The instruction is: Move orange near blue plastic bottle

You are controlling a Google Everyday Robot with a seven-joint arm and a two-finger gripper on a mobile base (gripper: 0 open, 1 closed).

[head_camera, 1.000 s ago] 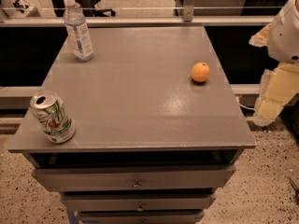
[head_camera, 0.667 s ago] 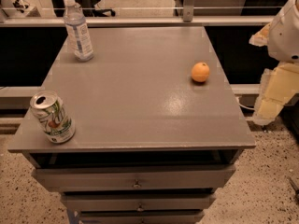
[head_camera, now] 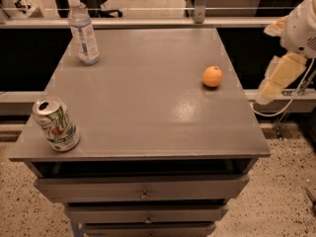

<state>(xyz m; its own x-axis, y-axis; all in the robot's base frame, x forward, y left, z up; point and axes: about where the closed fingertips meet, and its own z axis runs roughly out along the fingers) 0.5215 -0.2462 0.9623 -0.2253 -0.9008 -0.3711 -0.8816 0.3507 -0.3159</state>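
The orange (head_camera: pixel 212 76) is a small round fruit lying on the grey tabletop (head_camera: pixel 148 98) near its right edge. The blue plastic bottle (head_camera: pixel 83 31), clear with a white cap and pale label, stands upright at the far left corner, well apart from the orange. My gripper (head_camera: pixel 277 79) hangs off the right side of the table, to the right of the orange and not touching it. It holds nothing that I can see.
An opened white-green soda can (head_camera: pixel 56 124) stands at the near left corner. The table is a cabinet with drawers (head_camera: pixel 144 189) below its front edge. A rail (head_camera: pixel 163 21) and glass partition run behind it. A cable (head_camera: pixel 276 111) hangs below the arm.
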